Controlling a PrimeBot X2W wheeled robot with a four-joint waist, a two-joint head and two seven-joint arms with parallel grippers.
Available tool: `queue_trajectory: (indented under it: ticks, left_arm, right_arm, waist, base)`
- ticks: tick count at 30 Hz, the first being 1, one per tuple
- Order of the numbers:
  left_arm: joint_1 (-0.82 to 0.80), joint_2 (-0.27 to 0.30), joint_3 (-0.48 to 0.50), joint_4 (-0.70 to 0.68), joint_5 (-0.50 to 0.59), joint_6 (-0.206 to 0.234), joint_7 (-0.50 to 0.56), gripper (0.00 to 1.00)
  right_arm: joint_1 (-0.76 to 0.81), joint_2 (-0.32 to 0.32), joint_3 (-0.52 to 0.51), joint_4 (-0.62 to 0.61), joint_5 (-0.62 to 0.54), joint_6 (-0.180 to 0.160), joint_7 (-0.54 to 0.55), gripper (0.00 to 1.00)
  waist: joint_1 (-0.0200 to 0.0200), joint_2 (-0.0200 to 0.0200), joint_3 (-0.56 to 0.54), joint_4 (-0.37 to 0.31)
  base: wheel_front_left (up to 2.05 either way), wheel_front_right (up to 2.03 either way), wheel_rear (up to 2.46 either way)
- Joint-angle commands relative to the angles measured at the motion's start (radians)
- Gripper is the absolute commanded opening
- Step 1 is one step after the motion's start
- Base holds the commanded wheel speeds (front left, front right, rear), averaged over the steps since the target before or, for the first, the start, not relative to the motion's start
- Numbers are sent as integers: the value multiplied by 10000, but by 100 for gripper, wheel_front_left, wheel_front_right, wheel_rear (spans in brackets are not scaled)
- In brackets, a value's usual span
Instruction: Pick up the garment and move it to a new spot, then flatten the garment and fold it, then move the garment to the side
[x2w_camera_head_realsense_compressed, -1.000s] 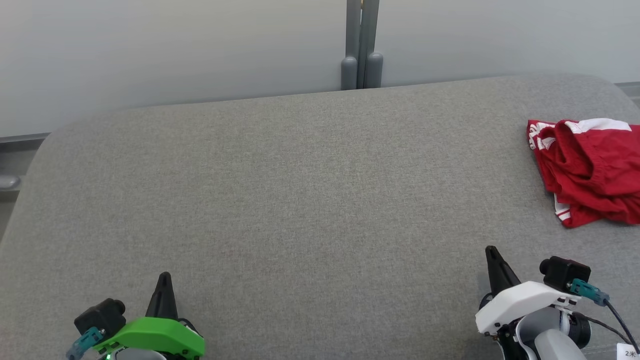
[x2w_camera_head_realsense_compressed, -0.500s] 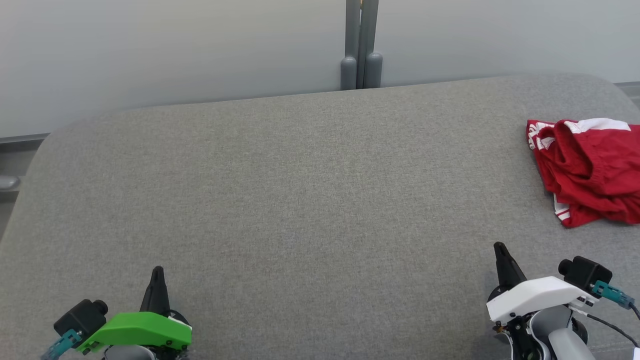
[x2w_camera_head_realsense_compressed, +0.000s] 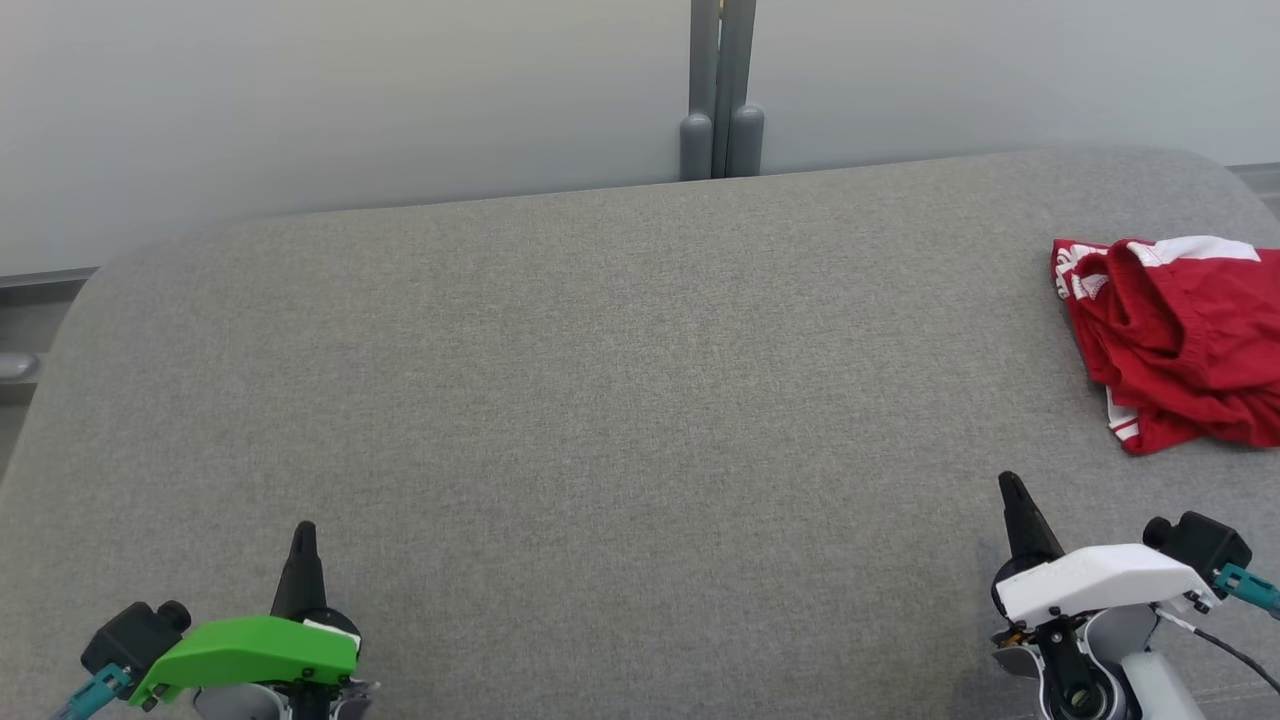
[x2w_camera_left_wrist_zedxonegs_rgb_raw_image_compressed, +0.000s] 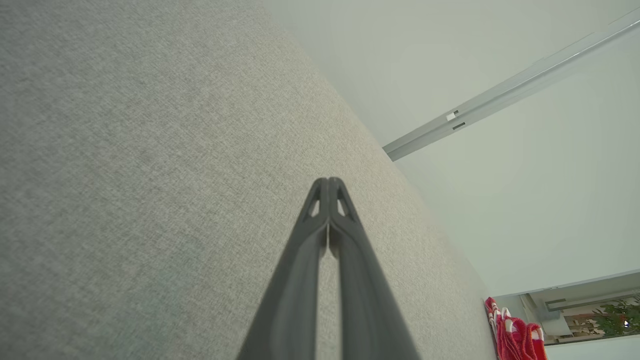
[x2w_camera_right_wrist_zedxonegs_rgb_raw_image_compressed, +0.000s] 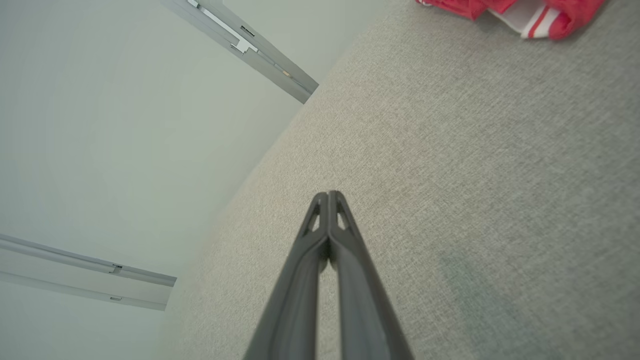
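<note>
1. Grey upholstered surface (x2w_camera_head_realsense_compressed: 600, 400): broad, flat, spanning the head view from edge to edge, backed by a pale wall panel (x2w_camera_head_realsense_compressed: 350, 100) with a grey vertical post (x2w_camera_head_realsense_compressed: 722, 90) at its centre.
2. Red-and-white garment (x2w_camera_head_realsense_compressed: 1180, 340): crumpled in a heap at the far right of the surface, cut off by the head view's right edge (also at the top right of the right wrist view (x2w_camera_right_wrist_zedxonegs_rgb_raw_image_compressed: 510, 10)). Long axis not determinable from so bunched a heap.
3. Right gripper (x2w_camera_head_realsense_compressed: 1012, 490): fingers pressed together, empty, at the lower right. Garment ahead and to its right, apart from it; judged the nearer arm for the pick.
4. Left gripper (x2w_camera_head_realsense_compressed: 303, 535): clenched on nothing, at the lower left, well apart from the garment (seen small at the lower right of its wrist view (x2w_camera_left_wrist_zedxonegs_rgb_raw_image_compressed: 515, 335)).
</note>
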Motion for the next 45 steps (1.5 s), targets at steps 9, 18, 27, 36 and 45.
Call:
queue_trajectory:
  ticks: [9,18,27,36,45]
  left_arm:
    - [-123,67,180,-381,-1196,-140,315,0]
    - [-127,75,293,-579,-2115,-203,565,0]
    - [-130,83,399,-767,-2921,-278,786,0]
    - [-133,90,505,-933,-3706,-329,1002,0]
    - [-135,93,583,-1079,-4346,-367,1173,0]
  right_arm:
    - [55,-73,-157,-427,1312,2,311,0]
    - [119,-78,-257,-666,2326,2,568,0]
    - [172,-85,-353,-886,3268,2,808,0]
    - [234,-91,-440,-1086,4132,2,1030,0]
    - [287,-96,-513,-1254,4857,2,1213,0]
  waist:
    - [0,0,-3,-9]
    - [0,0,-6,-18]
    - [0,0,-9,-26]
    - [0,0,-12,-35]
    - [0,0,-14,-43]
  base:
    - [0,0,0]
    - [0,0,0]
    - [0,0,0]
    - [0,0,0]
    - [0,0,0]
